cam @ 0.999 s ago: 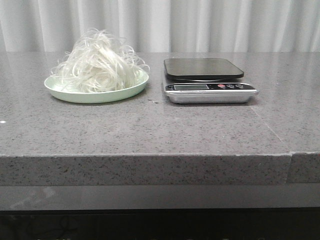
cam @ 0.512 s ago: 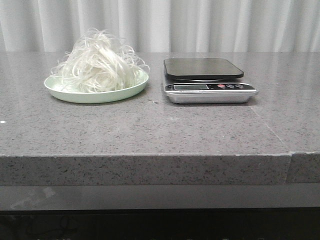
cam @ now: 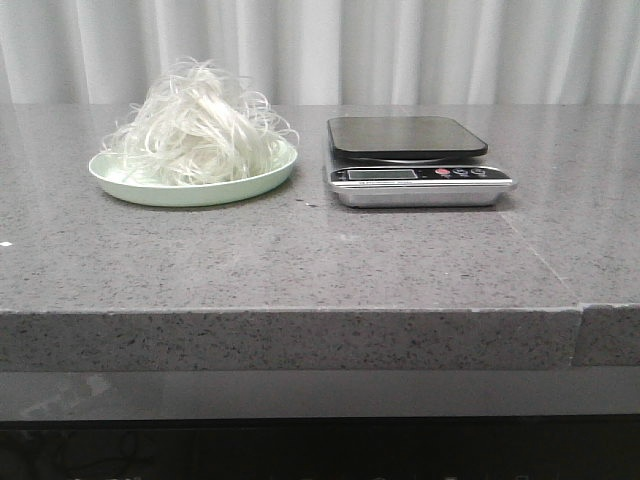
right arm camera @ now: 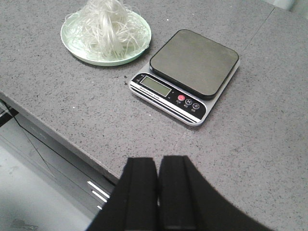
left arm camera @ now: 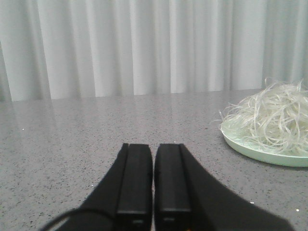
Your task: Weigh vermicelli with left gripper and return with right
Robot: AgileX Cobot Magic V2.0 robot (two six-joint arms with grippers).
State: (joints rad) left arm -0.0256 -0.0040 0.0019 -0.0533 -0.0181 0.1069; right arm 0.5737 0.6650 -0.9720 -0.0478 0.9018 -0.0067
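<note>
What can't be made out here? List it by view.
- Scale display: reading too small, front and right wrist views.
- Button labels: too small, right wrist view.
- Plate: cut by the left wrist view's edge.
- Plate middle: hidden under vermicelli, every view.
- Both arms: outside the front view.

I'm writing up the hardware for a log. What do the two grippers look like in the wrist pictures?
The left gripper has two matte black, flat-topped rectangular fingers that widen into a dark housing, with a thin black cable looping beside its base. The right gripper looks alike: two black blocky fingers with rounded tips. No markings or labels show on either. Neither arm appears in the front view.
</note>
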